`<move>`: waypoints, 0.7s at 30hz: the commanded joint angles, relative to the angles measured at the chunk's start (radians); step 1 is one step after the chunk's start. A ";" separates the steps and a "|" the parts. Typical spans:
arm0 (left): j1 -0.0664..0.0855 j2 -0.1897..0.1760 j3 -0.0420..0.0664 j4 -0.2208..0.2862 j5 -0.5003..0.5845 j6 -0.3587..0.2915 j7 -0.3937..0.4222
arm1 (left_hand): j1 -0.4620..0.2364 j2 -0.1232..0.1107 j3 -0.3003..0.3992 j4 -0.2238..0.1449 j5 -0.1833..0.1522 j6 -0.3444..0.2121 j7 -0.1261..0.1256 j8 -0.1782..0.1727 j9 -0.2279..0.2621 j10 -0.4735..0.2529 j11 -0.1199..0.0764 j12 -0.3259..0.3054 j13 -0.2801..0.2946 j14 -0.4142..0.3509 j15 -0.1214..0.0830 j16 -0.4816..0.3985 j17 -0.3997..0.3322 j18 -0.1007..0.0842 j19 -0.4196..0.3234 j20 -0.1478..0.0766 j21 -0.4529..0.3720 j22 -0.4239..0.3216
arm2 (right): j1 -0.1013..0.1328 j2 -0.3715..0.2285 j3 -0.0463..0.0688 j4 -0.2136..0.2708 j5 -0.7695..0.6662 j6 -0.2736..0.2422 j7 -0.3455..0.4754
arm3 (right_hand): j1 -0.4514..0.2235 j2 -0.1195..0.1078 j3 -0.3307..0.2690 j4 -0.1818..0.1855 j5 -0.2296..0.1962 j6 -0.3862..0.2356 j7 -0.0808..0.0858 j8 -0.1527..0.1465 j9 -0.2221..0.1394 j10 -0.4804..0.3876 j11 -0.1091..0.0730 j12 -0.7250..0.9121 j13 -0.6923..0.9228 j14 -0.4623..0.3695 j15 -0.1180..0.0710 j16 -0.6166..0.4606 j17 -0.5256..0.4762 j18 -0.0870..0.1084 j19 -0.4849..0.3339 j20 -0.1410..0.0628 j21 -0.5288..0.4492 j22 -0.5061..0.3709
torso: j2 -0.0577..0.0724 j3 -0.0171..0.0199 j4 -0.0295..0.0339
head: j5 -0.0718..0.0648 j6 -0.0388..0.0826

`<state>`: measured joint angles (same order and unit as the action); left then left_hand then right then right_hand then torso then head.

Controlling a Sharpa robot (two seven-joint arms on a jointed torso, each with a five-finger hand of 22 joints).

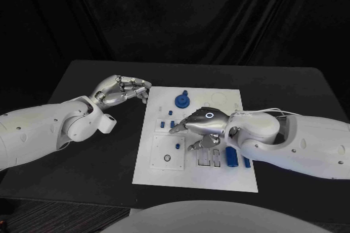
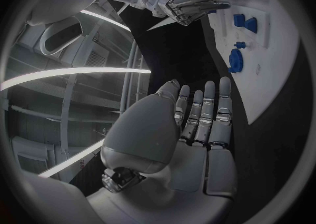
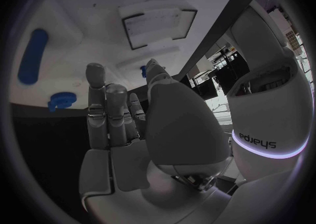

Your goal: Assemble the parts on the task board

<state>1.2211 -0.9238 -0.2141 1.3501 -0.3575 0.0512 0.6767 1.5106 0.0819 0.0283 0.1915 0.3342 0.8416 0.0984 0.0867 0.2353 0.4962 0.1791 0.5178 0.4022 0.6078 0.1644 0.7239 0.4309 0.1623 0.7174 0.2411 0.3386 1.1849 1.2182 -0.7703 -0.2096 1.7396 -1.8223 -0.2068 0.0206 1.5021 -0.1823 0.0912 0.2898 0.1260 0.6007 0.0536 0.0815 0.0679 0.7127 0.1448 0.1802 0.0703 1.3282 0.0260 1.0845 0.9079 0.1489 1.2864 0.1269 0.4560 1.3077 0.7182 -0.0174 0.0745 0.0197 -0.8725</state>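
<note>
The white task board (image 1: 219, 180) lies in the middle of the black table. My right hand (image 1: 201, 123) hovers over the board's centre, fingers pointing left toward the small blue parts, and holds nothing; the right wrist view shows its fingers (image 3: 108, 113) straight and empty. My left hand (image 1: 120, 90) hangs just off the board's far left corner, palm bare, fingers (image 2: 204, 110) extended. A round blue part (image 1: 182, 99) stands near the far edge. Two small blue parts (image 1: 166, 124) sit left of my right hand. A long blue part (image 1: 230, 156) lies near the board's right edge.
A framed panel with an oval hole (image 1: 167, 157) sits at the board's near left. Circle outlines (image 1: 217, 98) mark the far right corner. Bare black table (image 1: 87, 162) surrounds the board, and a dark curtain hangs behind.
</note>
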 commanded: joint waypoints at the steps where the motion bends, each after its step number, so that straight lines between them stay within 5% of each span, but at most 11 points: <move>1: -0.002 -0.003 0.001 0.006 0.009 0.007 0.014 | 0.001 0.008 0.000 -0.003 0.005 -0.007 -0.001 0.001 -0.001 -0.005 0.000 0.006 -0.001 -0.007 0.000 -0.005 -0.001 -0.009 -0.004 0.002 -0.005 0.001 | 0.036 -0.034 0.003 0.024 0.071 -0.093 0.021 | 0.004 0.014 0.009 -0.001 0.009 0.053 0.022 0.013 0.006 0.010 -0.003 0.020 0.002 0.010 0.000 0.016 0.014 0.009 0.010 -0.002 0.021 0.052 | 0.000 0.0002 0.0004 | -0.003 0.000; 5: -0.002 -0.009 0.001 0.011 0.009 0.002 0.014 | 0.001 0.007 -0.001 -0.004 0.005 -0.007 -0.001 0.001 -0.001 -0.006 0.000 0.006 -0.001 -0.007 0.000 -0.005 -0.002 -0.009 -0.004 0.002 -0.005 0.002 | 0.115 -0.112 0.003 0.062 0.119 -0.030 -0.035 | -0.011 0.020 0.008 -0.001 0.002 0.166 0.048 0.045 0.019 0.044 -0.008 0.052 0.003 0.058 0.011 0.070 0.069 0.000 0.051 0.003 0.090 0.064 | 0.000 0.0002 -0.0002 | -0.007 0.000; 9: -0.002 -0.010 0.001 0.013 0.009 -0.001 0.013 | 0.001 0.007 -0.001 -0.004 0.005 -0.007 -0.001 0.001 -0.001 -0.006 0.000 0.006 -0.001 -0.007 0.000 -0.005 -0.002 -0.009 -0.004 0.002 -0.005 0.002 | 0.161 -0.185 0.002 0.087 0.131 0.032 -0.100 | -0.029 -0.003 -0.003 0.004 -0.010 0.216 0.045 0.054 0.021 0.036 -0.006 0.040 -0.006 0.081 0.012 0.058 0.050 0.000 0.081 0.007 0.112 0.062 | -0.002 0.0002 -0.0015 | -0.011 0.000; 11: -0.002 -0.008 0.001 0.013 0.009 -0.001 0.014 | 0.000 0.007 -0.001 -0.004 0.005 -0.007 -0.001 0.001 -0.001 -0.007 0.000 0.007 -0.002 -0.007 0.000 -0.005 -0.002 -0.009 -0.004 0.002 -0.006 0.002 | 0.170 -0.205 0.002 0.088 0.130 0.047 -0.118 | -0.036 -0.011 -0.008 0.004 -0.013 0.212 0.024 0.046 0.017 0.042 -0.007 0.039 -0.006 0.094 0.011 0.064 0.056 -0.001 0.092 0.006 0.123 0.063 | -0.002 -0.0003 -0.0007 | -0.012 0.000; 15: -0.002 -0.005 0.001 0.011 0.009 0.001 0.016 | 0.000 0.007 -0.001 -0.004 0.005 -0.007 -0.001 0.001 -0.001 -0.007 0.000 0.007 -0.002 -0.007 0.000 -0.005 -0.002 -0.009 -0.004 0.002 -0.006 0.002 | 0.176 -0.229 0.002 0.079 0.126 0.081 -0.149 | -0.043 -0.022 -0.015 0.006 -0.020 0.220 0.025 0.043 0.015 0.047 -0.007 0.035 -0.007 0.102 0.011 0.058 0.049 -0.002 0.102 0.004 0.131 0.063 | -0.001 0.0002 0.0011 | -0.012 0.000; 21: -0.002 -0.003 0.001 0.009 0.009 0.004 0.016 | 0.000 0.006 -0.001 -0.005 0.005 -0.006 -0.001 0.001 -0.001 -0.007 0.001 0.007 -0.002 -0.007 0.000 -0.004 -0.002 -0.010 -0.005 0.002 -0.006 0.002 | 0.154 -0.241 0.002 0.065 0.100 0.111 -0.164 | -0.051 -0.021 -0.017 0.006 -0.031 0.232 0.024 0.035 0.010 0.072 -0.008 0.032 -0.006 0.112 0.011 0.041 0.031 -0.002 0.112 0.004 0.127 0.058 | -0.002 -0.0033 -0.0003 | -0.011 0.000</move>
<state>1.2208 -0.9285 -0.2141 1.3582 -0.3574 0.0500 0.6771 1.5106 0.0819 0.0282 0.1916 0.3341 0.8416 0.0984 0.0867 0.2353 0.4963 0.1789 0.5178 0.4012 0.6078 0.1644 0.7239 0.4299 0.1622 0.7174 0.2411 0.3386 1.1857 1.3764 -1.0106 -0.2079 1.8059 -1.7107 -0.1449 -0.0931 1.4601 -0.2026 0.0794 0.2948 0.0988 0.8290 0.0786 0.1213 0.0791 0.7785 0.1378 0.2175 0.0648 1.4321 0.0367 1.1291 0.9401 0.1486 1.3903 0.1304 0.5849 1.3075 0.7164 -0.0184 0.0750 0.0065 -0.8725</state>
